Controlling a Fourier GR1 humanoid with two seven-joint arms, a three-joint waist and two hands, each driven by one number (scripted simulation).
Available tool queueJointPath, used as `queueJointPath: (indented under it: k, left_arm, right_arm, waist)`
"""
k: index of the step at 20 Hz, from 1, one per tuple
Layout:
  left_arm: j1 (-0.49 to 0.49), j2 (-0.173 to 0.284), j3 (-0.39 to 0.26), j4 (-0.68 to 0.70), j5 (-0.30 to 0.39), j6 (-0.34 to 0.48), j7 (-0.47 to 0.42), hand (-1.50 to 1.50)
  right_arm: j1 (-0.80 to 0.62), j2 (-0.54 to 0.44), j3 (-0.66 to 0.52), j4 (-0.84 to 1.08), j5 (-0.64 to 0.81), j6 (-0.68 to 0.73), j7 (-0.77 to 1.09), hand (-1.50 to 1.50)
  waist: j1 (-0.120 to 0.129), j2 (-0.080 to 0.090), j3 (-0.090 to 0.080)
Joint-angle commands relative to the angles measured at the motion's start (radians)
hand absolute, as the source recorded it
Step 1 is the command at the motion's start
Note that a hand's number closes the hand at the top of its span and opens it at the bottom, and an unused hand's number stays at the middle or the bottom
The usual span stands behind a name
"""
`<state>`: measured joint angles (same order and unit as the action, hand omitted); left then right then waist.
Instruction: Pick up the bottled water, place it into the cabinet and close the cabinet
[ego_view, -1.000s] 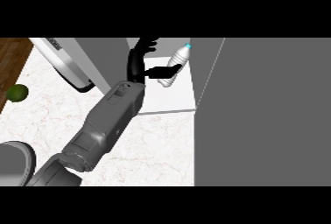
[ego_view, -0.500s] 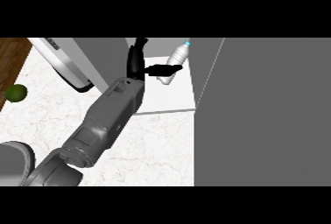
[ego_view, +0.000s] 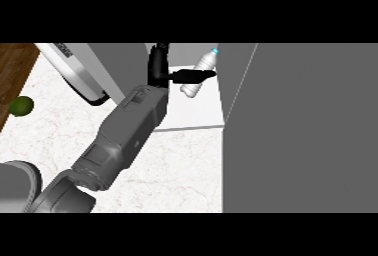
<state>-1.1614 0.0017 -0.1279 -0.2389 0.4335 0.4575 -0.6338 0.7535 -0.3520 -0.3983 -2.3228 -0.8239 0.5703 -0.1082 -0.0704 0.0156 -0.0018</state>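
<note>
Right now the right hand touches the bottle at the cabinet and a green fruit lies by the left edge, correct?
Not quite: in the head view the left hand touches the bottle at the cabinet. The green fruit does lie by the left edge.

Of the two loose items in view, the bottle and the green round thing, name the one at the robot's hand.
The water bottle, clear with a blue cap, touches the black hand inside the cabinet. The green fruit lies far off at the counter's left edge.
</note>
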Motion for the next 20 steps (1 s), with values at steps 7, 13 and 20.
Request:
queueJointPath:
  k: [7,13,20]
  left_arm:
    - [0.082,-0.002,-0.081,-0.153,0.094,-0.024,-0.018,-1.50]
    - [0.254,-0.002,-0.262,-0.390,0.229,0.014,0.050,-1.50]
    - [0.540,-0.002,-0.413,-0.676,0.203,0.041,0.023,-1.50]
  right_arm:
    - [0.016,0.006,-0.037,-0.151,-0.044,-0.072,0.076,-1.50]
    - [0.012,0.012,-0.020,-0.171,-0.032,-0.099,0.104,-1.50]
    - [0.001,0.043,-0.008,-0.152,0.016,-0.107,0.112,-1.50]
  waist:
    - [0.031,-0.015,0.001]
    - [0.028,-0.024,0.000]
    - [0.075,-0.025,0.001]
